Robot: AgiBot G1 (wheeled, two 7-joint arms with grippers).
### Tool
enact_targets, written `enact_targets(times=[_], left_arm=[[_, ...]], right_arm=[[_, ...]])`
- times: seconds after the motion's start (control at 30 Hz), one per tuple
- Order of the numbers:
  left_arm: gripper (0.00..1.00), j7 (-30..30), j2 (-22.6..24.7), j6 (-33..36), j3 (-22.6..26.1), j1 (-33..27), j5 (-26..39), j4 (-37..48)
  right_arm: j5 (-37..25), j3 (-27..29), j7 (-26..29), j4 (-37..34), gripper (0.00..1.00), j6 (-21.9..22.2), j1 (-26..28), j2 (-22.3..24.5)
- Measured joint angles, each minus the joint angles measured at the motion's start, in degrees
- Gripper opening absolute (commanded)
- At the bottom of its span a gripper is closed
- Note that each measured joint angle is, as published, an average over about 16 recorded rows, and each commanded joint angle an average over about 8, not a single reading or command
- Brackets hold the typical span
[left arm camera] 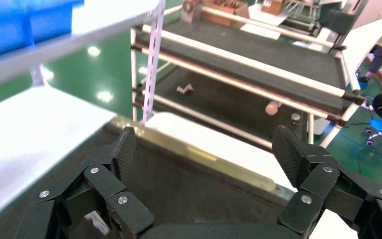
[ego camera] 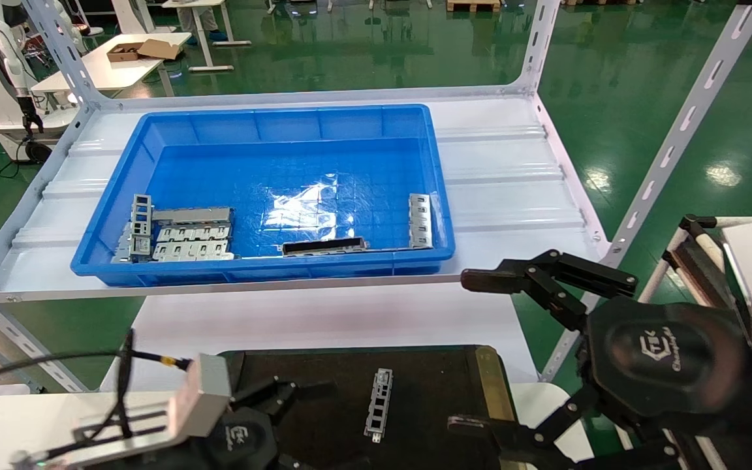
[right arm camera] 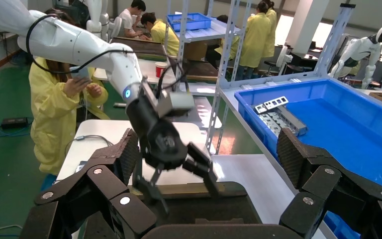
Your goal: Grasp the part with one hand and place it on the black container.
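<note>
Part (ego camera: 378, 405) lengthwise — near-to-far, flat.

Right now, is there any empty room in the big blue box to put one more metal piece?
Yes. The middle and back of the blue bin are bare. It is crowded at the front left, where the grey slotted plates pile up. A long strip lies along the front wall, and another piece lies in the front right corner.

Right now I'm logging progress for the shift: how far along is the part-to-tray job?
One part already lies flat on the black container. Nothing is in hand: the left gripper and right gripper are both open and empty near the tray. Left to do: more metal pieces sit in the blue bin, including a narrow strip by its right wall.
</note>
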Motion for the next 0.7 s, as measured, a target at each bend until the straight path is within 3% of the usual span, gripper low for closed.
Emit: enact_targets(times=[0.7], left_arm=[[1.0,0.18,-4.01,11.11,-4.92,-6.66,-6.85,-0.54]], right_arm=[[0.01,-0.01,0.0,0.0,1.0,0.0,0.0,0.0]])
